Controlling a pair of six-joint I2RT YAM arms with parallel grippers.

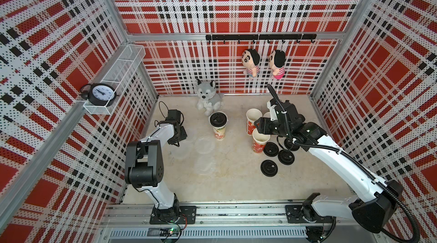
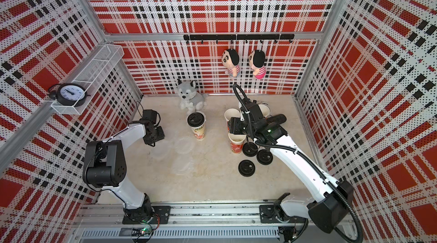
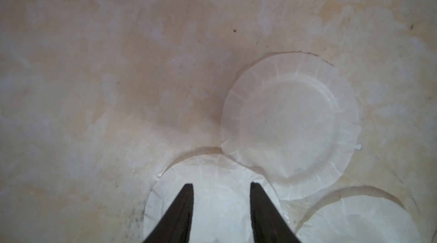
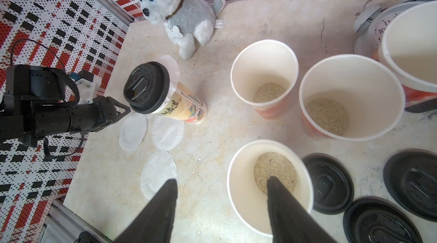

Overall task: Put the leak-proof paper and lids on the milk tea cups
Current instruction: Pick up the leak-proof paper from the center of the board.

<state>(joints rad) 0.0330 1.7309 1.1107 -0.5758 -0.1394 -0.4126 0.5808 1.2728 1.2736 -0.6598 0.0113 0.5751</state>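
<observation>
Three leak-proof paper rounds lie flat on the table: one (image 3: 212, 206) under my left gripper (image 3: 221, 184), which hovers open just above it; the others (image 3: 290, 123) (image 3: 359, 220) lie beside it. In both top views they look faint (image 1: 203, 145) (image 2: 182, 166). A cream milk tea cup (image 1: 218, 126) carries a black lid with paper (image 4: 171, 67) sticking out beneath it. Several red cups (image 4: 263, 76) (image 4: 350, 97) stand open with grains at the bottom. My right gripper (image 4: 222, 179) is open above the nearest open cup (image 4: 238, 189), one finger over its mouth, one outside.
Several black lids (image 1: 271, 149) (image 4: 328, 182) lie on the table to the right of the open cups. A plush husky (image 1: 209, 97) sits at the back wall. A white alarm clock (image 4: 371, 24) stands behind the far cup. Patterned walls enclose three sides.
</observation>
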